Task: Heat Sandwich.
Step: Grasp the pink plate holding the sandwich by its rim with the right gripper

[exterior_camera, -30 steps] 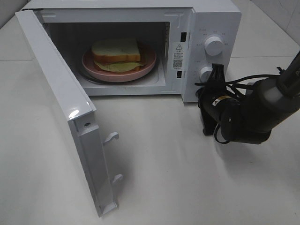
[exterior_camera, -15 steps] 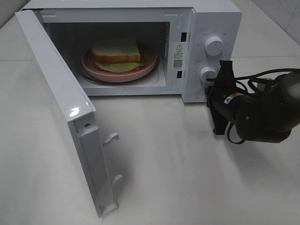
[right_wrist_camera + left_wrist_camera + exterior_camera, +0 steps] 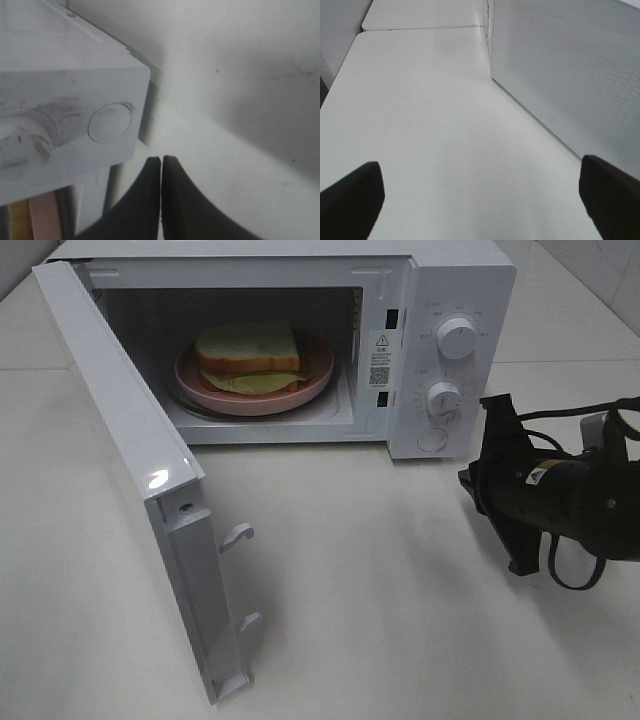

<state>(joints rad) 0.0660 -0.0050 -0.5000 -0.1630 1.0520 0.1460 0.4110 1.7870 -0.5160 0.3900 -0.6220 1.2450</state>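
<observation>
The sandwich [image 3: 248, 352], thick white bread with red and yellow-green filling, lies on a round pink plate [image 3: 316, 372] inside the white microwave [image 3: 460, 280]. The microwave's door [image 3: 130, 440] stands wide open to the left. My right gripper [image 3: 468, 480] is shut and empty. It hovers low over the table, to the right of the control panel and a little in front of it, apart from the lower knob [image 3: 443, 397]. In the right wrist view the shut gripper [image 3: 161, 159] sits near the round button [image 3: 109, 121]. My left gripper [image 3: 480, 200] is open and empty, and shows only in the left wrist view.
The upper knob [image 3: 457, 337] and a round button [image 3: 432, 439] are on the microwave's panel. Two door latch hooks [image 3: 240, 533] stick out from the door's edge. A dotted white microwave panel [image 3: 570, 75] stands beside my left gripper. Black cables [image 3: 560, 410] trail behind my right arm.
My right gripper has pulled back from the lower knob, moving right and toward the table's front. The sandwich, plate and door have not moved.
</observation>
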